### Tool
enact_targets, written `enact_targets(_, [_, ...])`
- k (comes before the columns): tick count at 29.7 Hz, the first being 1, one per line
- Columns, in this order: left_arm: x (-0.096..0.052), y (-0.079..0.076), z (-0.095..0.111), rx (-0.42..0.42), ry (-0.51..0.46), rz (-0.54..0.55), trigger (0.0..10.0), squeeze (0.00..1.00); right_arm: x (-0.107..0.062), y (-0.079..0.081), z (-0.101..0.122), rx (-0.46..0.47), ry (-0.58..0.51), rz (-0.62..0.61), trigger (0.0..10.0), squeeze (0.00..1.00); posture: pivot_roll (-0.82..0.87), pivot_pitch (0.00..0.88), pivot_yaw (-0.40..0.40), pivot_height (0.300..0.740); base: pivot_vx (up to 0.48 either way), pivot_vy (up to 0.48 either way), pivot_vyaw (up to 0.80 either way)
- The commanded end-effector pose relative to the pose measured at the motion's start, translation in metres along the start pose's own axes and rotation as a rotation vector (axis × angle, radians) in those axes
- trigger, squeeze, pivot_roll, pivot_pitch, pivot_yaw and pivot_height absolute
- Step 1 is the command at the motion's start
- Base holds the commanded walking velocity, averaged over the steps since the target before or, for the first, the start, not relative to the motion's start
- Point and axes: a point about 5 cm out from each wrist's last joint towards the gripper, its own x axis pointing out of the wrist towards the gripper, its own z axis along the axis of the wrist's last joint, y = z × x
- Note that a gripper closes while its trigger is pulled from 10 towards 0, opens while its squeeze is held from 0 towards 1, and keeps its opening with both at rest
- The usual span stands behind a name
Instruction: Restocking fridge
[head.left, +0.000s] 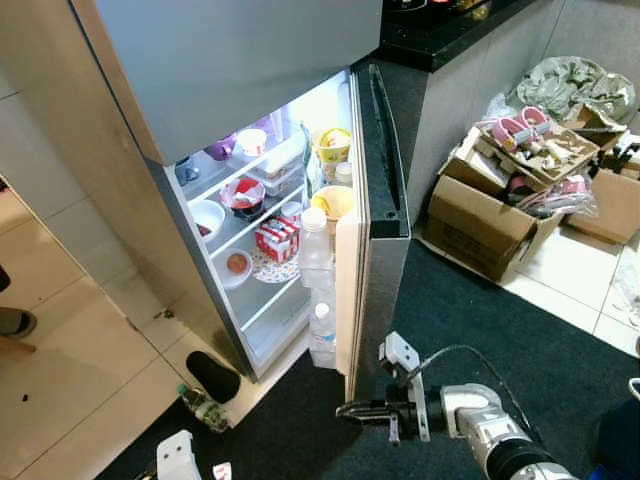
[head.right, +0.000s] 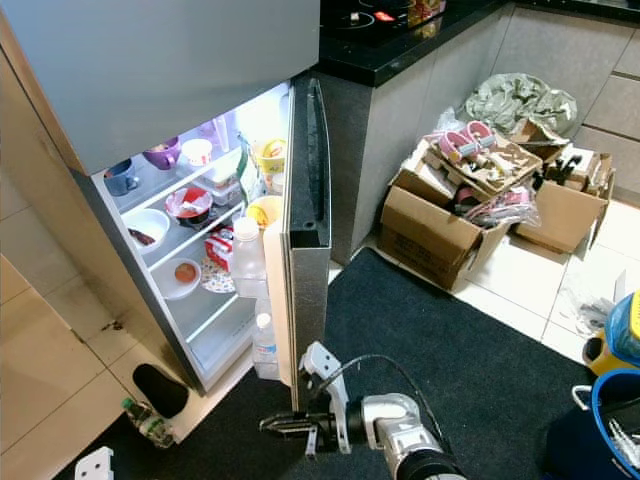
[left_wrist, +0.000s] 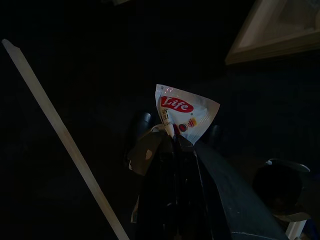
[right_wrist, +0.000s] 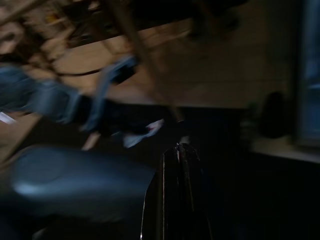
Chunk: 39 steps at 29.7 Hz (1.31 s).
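- The fridge (head.left: 385, 150) is standing open and lit, its shelves already holding bowls, tubs and a red carton, with clear bottles (head.left: 316, 250) in the door rack.
- The left gripper (left_wrist: 172, 145) is pinching a small white sachet (left_wrist: 186, 112), so restocking looks unfinished: the sachet is not yet inside.
- The sachet is sitting at the fingertips, sticking out beyond them; it is thin, crinkled, glossy, with a red logo.
- The right gripper (head.left: 350, 409) is reaching out low, its thin black fingers pressed together and empty, tips just beside the bottom edge of the grey door.
- Beyond the tips, a dark matte mat (head.left: 480, 330) is covering pale glossy tiles.
- Further to that arm's right, a torn cardboard box (head.left: 482, 225) is sagging.
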Motion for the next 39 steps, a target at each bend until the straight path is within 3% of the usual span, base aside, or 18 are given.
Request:
enact_targets(1, [-0.002, 0.006, -0.001, 0.012, 0.005, 0.02, 10.0, 0.0, 0.0, -0.003, 0.007, -0.029, -0.028, -0.044, 10.0, 0.0, -0.04, 0.0, 0.017, 0.74, 0.0, 0.0, 0.0])
enact_targets(7, [-0.001, 0.004, -0.001, 0.01, 0.004, 0.017, 10.0, 0.0, -0.003, -0.016, 0.021, -0.042, -0.1, -0.218, 10.0, 0.0, -0.04, 0.0, 0.016, 0.74, 0.0, 0.0, 0.0])
enact_targets(9, [-0.001, 0.003, -0.002, 0.01, 0.006, 0.014, 10.0, 0.0, -0.014, -0.03, 0.032, -0.047, -0.164, -0.418, 10.0, 0.0, -0.04, 0.0, 0.016, 0.74, 0.0, 0.0, 0.0])
enact_targets(11, [-0.001, 0.003, -0.002, 0.01, 0.007, 0.014, 10.0, 0.0, -0.018, -0.035, 0.035, -0.042, -0.186, -0.482, 10.0, 0.0, -0.04, 0.0, 0.016, 0.74, 0.0, 0.0, 0.0])
enact_targets(12, [-0.001, 0.002, -0.002, 0.009, 0.008, 0.013, 10.0, 0.0, -0.028, -0.042, 0.04, -0.025, -0.226, -0.578, 10.0, 0.0, -0.04, 0.0, 0.012, 0.74, 0.0, 0.0, 0.0])
enact_targets(19, [-0.001, 0.002, -0.003, 0.01, 0.009, 0.013, 10.0, 0.0, -0.046, -0.053, 0.045, 0.003, -0.27, -0.731, 10.0, 0.0, -0.04, 0.0, 0.01, 0.74, 0.0, 0.0, 0.0])
enact_targets(23, [-0.001, 0.002, -0.003, 0.013, 0.01, 0.011, 10.0, 0.0, -0.07, -0.063, 0.045, 0.034, -0.296, -0.918, 10.0, 0.0, -0.04, 0.0, 0.01, 0.74, 0.0, 0.0, 0.0])
enact_targets(27, [0.0, 0.001, -0.002, 0.014, 0.009, 0.008, 10.0, 0.0, -0.089, -0.069, 0.041, 0.068, -0.301, -1.069, 10.0, 0.0, -0.04, 0.0, 0.007, 0.74, 0.0, 0.0, 0.0])
enact_targets(33, [0.0, 0.001, -0.002, 0.017, 0.011, 0.006, 10.0, 0.0, -0.097, -0.069, 0.026, 0.104, -0.258, -1.103, 10.0, 0.0, -0.04, 0.0, 0.007, 0.74, 0.0, 0.0, 0.0])
enact_targets(39, [-0.001, 0.001, -0.004, 0.015, 0.015, 0.008, 10.0, 0.0, -0.11, -0.065, -0.01, 0.205, -0.137, -1.19, 10.0, 0.0, -0.04, 0.0, 0.008, 0.74, 0.0, 0.0, 0.0])
